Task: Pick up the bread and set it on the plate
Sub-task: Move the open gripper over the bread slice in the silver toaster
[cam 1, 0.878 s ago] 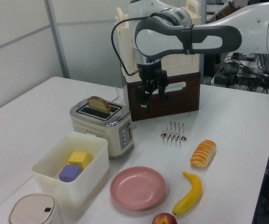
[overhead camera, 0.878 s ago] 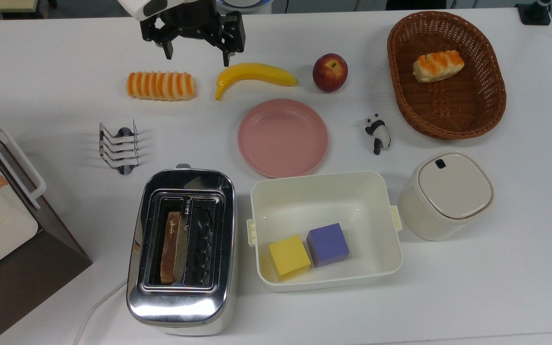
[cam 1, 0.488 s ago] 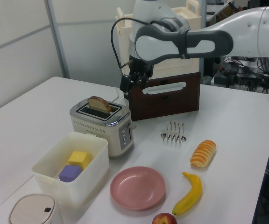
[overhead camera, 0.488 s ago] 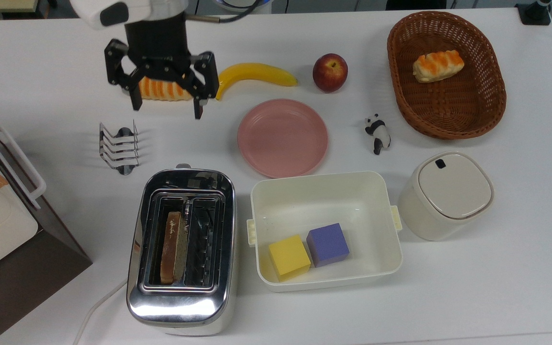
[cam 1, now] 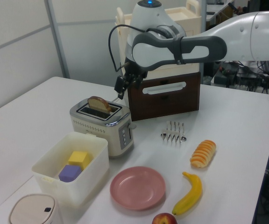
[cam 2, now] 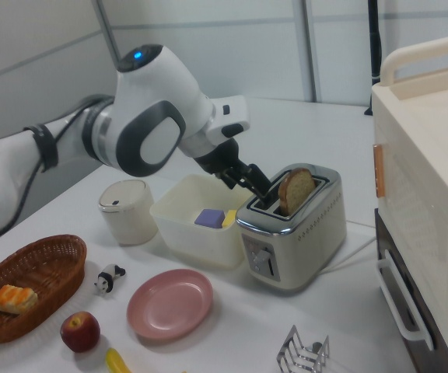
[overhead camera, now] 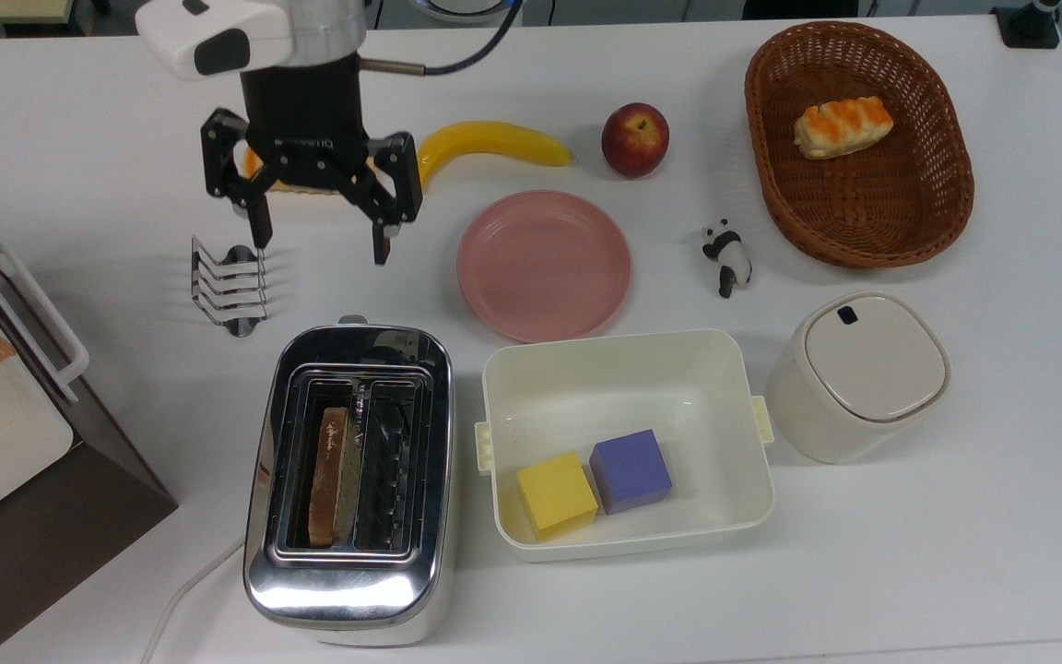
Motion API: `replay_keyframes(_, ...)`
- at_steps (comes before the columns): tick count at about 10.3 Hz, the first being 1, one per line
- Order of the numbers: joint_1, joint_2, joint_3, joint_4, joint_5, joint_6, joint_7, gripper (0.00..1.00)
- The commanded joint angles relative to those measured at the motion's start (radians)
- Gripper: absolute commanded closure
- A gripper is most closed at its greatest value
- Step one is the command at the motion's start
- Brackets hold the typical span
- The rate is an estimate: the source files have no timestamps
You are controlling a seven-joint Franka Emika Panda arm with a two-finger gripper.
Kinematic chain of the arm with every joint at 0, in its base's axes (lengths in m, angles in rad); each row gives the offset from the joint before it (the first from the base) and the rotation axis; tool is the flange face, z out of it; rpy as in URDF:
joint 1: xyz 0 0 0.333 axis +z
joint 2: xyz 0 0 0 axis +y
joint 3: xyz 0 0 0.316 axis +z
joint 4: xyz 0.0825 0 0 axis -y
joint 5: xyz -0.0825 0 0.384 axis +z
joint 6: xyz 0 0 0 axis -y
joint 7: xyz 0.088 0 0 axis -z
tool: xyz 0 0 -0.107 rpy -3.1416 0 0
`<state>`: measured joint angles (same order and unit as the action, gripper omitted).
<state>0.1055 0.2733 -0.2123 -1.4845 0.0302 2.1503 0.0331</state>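
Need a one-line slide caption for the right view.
Open hand nears bread standing in toaster; pink plate waits empty.

The toaster is polished, mirror-bright metal, and the bread in its slot looks rough and grainy with a dark crust. Beside it, the plate is smooth matt pink plastic and the tub smooth cream plastic. Beyond the plate, the basket is coarse brown wicker on the plain matt white surface.

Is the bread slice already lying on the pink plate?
No, the bread slice stands in the toaster slot, and the pink plate is bare.
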Motion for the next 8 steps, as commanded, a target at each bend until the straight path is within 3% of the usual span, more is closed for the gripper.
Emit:
replay_keyframes(1, 0.002, 0.085, -0.003, 0.018, 0.017, 0.149, 0.036, 0.0)
replay_keyframes(8, 0.0, 0.259, -0.004, 0.148, 0.008, 0.292, 0.116, 0.06)
